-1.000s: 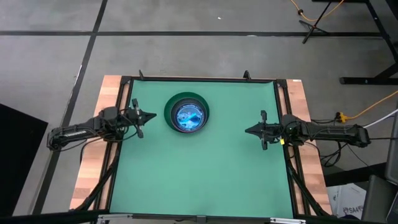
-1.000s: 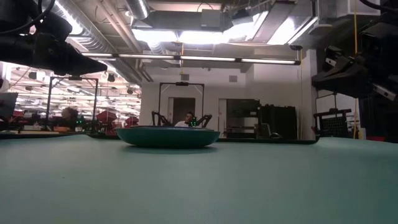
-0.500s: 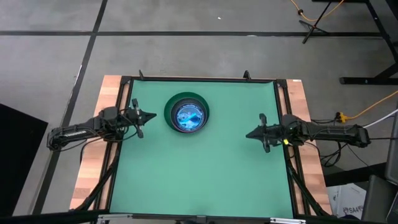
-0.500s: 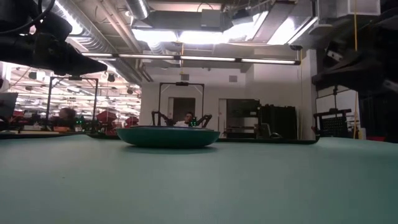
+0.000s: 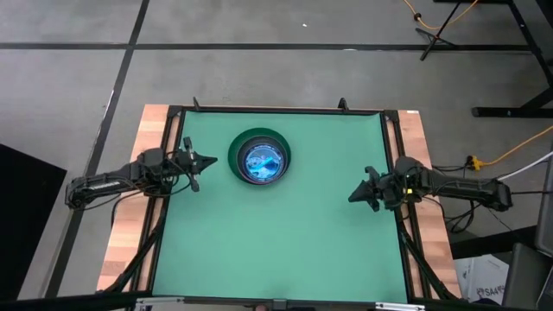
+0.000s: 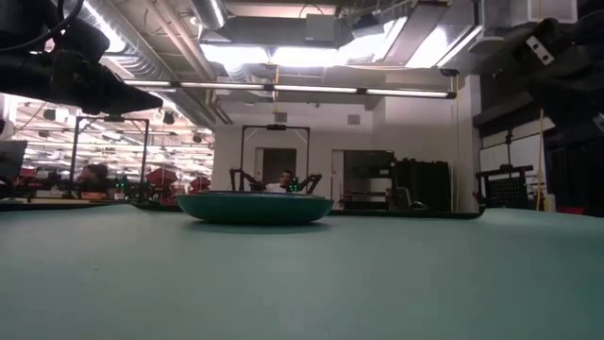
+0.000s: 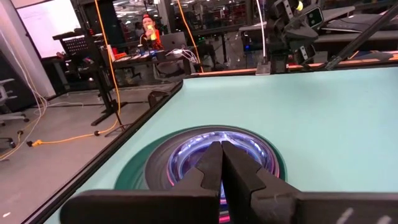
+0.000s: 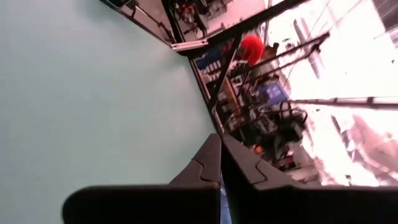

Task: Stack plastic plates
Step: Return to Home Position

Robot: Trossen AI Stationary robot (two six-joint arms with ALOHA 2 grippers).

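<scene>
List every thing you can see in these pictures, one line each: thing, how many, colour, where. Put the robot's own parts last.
plates: one stack, exact number cannot be told; dark green largest at the bottom, blue on top, pink glints between; on the mat, nearer the left arm.
mat: one, green, covering the table top.
table: one, wooden strips showing at both sides of the mat.
cable: one, orange, on the floor to the right of the table.
people: at least two, far off in the room beyond the table.
left tool: one, dark, shut, pointing at the stack, not touching it.
right tool: one, dark, shut, at the mat's right edge.
</scene>
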